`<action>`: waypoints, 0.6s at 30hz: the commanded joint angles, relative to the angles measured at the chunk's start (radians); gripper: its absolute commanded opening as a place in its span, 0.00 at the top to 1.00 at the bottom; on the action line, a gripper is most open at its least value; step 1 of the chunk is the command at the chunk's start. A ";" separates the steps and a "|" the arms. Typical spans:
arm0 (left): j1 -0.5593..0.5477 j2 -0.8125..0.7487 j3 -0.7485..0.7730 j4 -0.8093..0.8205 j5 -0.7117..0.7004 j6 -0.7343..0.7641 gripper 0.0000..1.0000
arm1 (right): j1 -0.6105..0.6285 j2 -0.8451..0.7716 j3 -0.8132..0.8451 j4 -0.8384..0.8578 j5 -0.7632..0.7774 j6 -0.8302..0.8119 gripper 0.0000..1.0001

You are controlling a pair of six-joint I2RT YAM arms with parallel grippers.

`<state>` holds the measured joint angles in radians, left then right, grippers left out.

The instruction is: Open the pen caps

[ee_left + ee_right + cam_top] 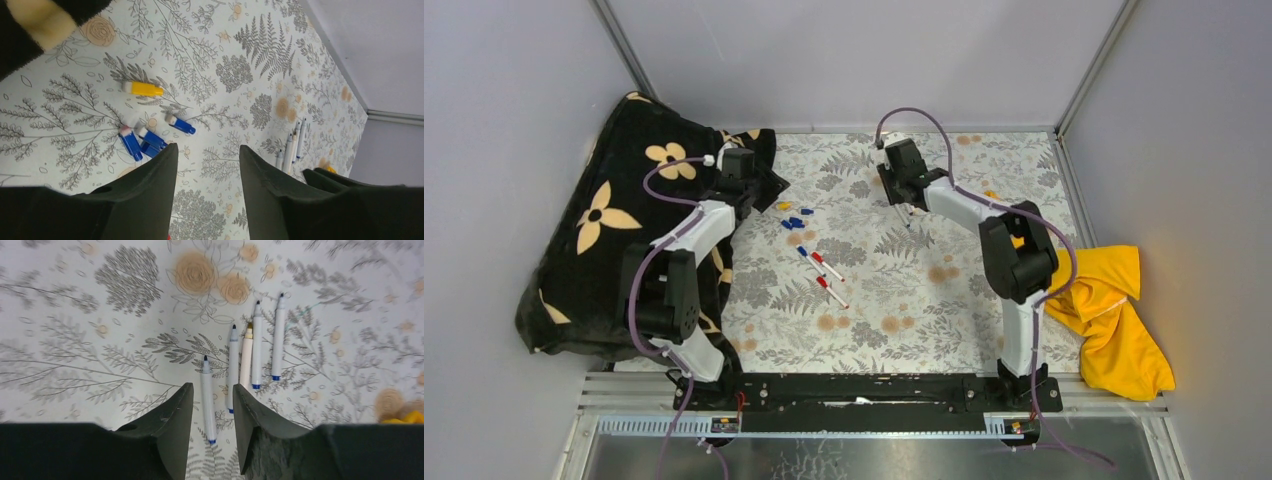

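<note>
Caps (181, 125) show in left wrist view; uncapped pens (256, 345), right wrist.

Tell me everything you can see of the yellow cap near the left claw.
The yellow cap is a short, smooth, plastic-looking tube, bright yellow with a whitish end toward the left of the left wrist view. It lies flat on its side on the floral table cover, on no pen; nothing touches it. The blue caps lie clustered nearby, apart from it. The left claw is open and clear of it.
</note>
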<state>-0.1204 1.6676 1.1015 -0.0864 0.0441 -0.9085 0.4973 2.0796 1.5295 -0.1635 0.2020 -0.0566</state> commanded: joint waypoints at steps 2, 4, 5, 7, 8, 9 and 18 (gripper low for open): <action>-0.012 -0.075 -0.057 0.015 0.005 -0.023 0.39 | 0.067 -0.195 -0.043 0.053 0.001 -0.049 0.58; -0.014 -0.093 -0.078 0.023 0.025 -0.029 0.35 | 0.095 -0.216 -0.053 0.020 -0.042 -0.051 0.57; -0.014 -0.102 -0.092 0.028 0.036 -0.036 0.33 | 0.109 -0.224 -0.059 0.001 -0.065 -0.049 0.57; -0.016 -0.124 -0.130 0.046 0.061 -0.053 0.29 | 0.138 -0.237 -0.074 -0.027 -0.105 -0.041 0.57; -0.016 -0.141 -0.149 0.055 0.071 -0.060 0.27 | 0.150 -0.249 -0.098 -0.027 -0.127 -0.030 0.56; -0.016 -0.155 -0.173 0.062 0.080 -0.068 0.26 | 0.159 -0.261 -0.123 -0.017 -0.150 -0.013 0.56; -0.031 -0.290 -0.295 0.076 0.093 -0.107 0.22 | 0.239 -0.292 -0.233 0.052 -0.294 0.085 0.54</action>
<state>-0.1406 1.4483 0.8371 -0.0666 0.1238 -0.9897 0.6975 1.8244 1.2938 -0.1463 -0.0227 -0.0162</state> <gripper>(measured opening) 0.775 0.459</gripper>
